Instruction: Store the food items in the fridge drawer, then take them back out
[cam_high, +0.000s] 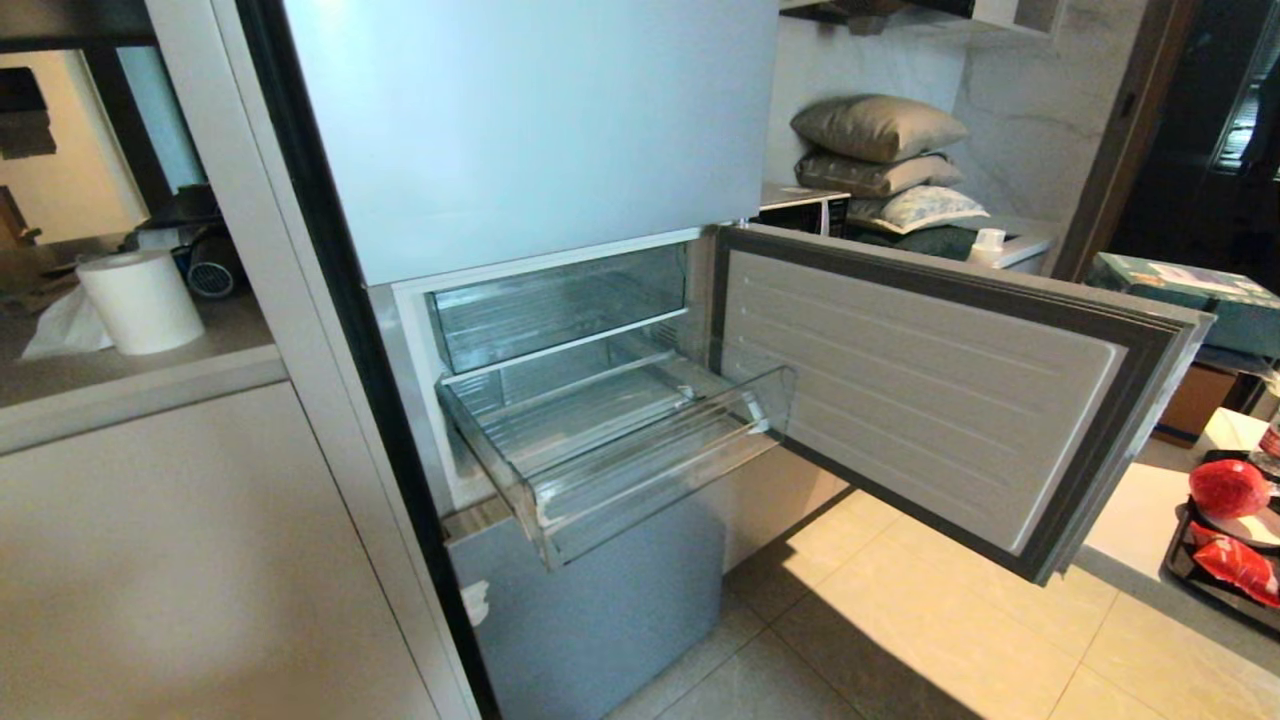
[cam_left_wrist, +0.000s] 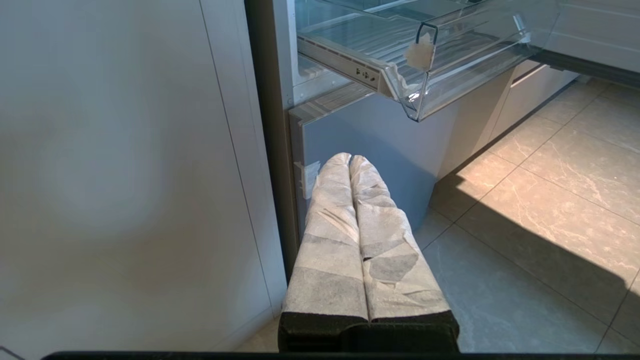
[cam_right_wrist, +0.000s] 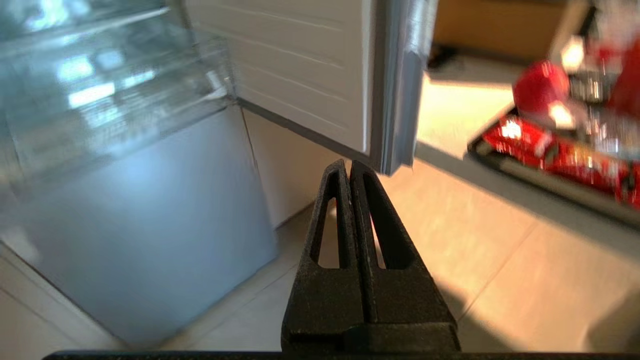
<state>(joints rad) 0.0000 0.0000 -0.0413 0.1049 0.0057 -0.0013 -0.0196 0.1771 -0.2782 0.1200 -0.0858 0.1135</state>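
R gripper (cam_right_wrist: 350, 167) had its fingers pressed together, empty, low beside the open fridge door (cam_high: 920, 390), L gripper (cam_left_wrist: 350, 160) likewise closed w/ nothing in it below the pulled-out, empty fridge drawer (cam_high: 660, 470); both red food items (cam_high: 1232, 520) sat on a black tray (cam_high: 1180, 565) far right.
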